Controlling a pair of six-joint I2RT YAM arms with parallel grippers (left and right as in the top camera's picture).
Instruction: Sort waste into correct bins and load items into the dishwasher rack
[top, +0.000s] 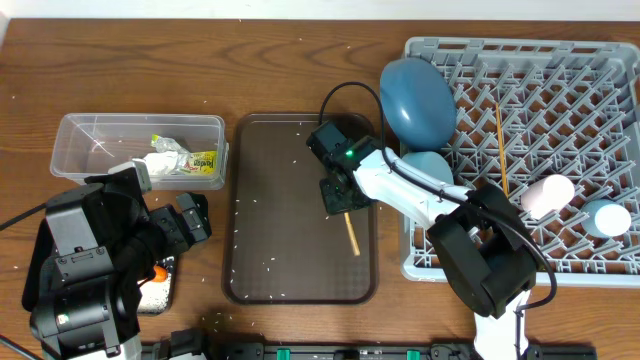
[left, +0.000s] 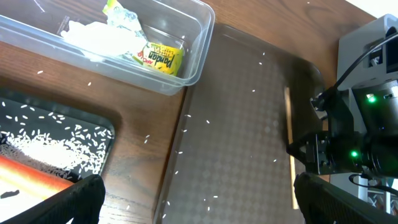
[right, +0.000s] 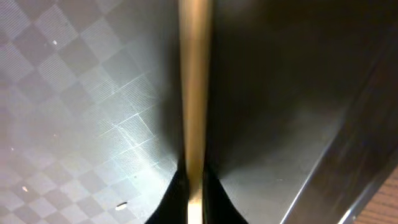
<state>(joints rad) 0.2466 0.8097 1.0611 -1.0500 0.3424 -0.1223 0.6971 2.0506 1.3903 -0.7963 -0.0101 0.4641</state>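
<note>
The right hand (top: 340, 203) is closed on one thin wooden chopstick (top: 351, 236). It hangs low over the right half of the large dark brown serving tray (top: 270, 200), which lies in the middle of the wooden surface (top: 300, 60). In the right wrist view the stick runs straight up the picture, and the two dark fingertips (right: 173, 200) pinch it near its middle. From above, one free part of the stick comes out of the hand and points toward the near edge of the surface. I cannot tell if its tip rests on the tray floor.

The left hand (left: 205, 196) is wide open and holds nothing. It is near the left near corner of the surface, beside the shallow black rectangular tray (left: 93, 121). In that tray lie white rice grains (left: 46, 146) and an orange carrot (left: 31, 177). More rice grains are scattered over the brown tray.

Toward the far left edge stands the clear rectangular plastic tub (top: 80, 130), with the crumpled silver and yellow-green wrapper (top: 195, 160) and the white crumpled napkin (left: 93, 34) inside.

The large square grey plastic crate (top: 600, 70) fills the right side of the surface. In it are the second chopstick (top: 500, 150), the large blue round plate (top: 418, 100) leaning at its far left corner, the small pinkish-white cup (top: 548, 193) and the small light-blue cup (top: 607, 217).
</note>
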